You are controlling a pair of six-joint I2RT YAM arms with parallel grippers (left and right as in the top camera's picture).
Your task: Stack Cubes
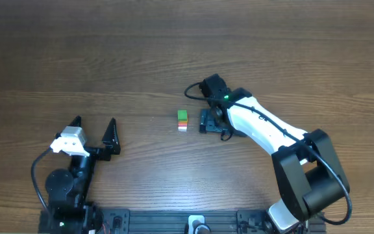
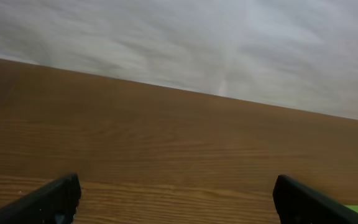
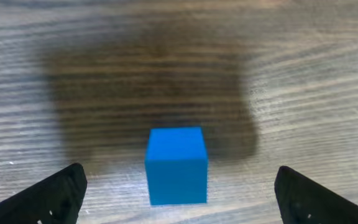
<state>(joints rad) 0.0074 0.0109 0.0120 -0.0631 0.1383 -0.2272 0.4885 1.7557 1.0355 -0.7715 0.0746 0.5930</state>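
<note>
step: grasp blue cube [image 3: 176, 165] | right jaws spread, cube on counter [image 1: 174, 52] between them, not touching | small stack [image 1: 182, 120], green on top, just left | left jaws spread, well apart at near left | next: likely lower, pinch cube, lift onto stack

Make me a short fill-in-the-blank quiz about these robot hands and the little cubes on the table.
1. The cube lying between the fingers of the right hand is ___ in colour.
2. The top cube of the small stack is ___ in colour.
3. The left hand and the right hand both have their fingers ___.
4. The stack stands much closer to the ___ hand than to the other.

Missing words: blue; green; open; right
</note>
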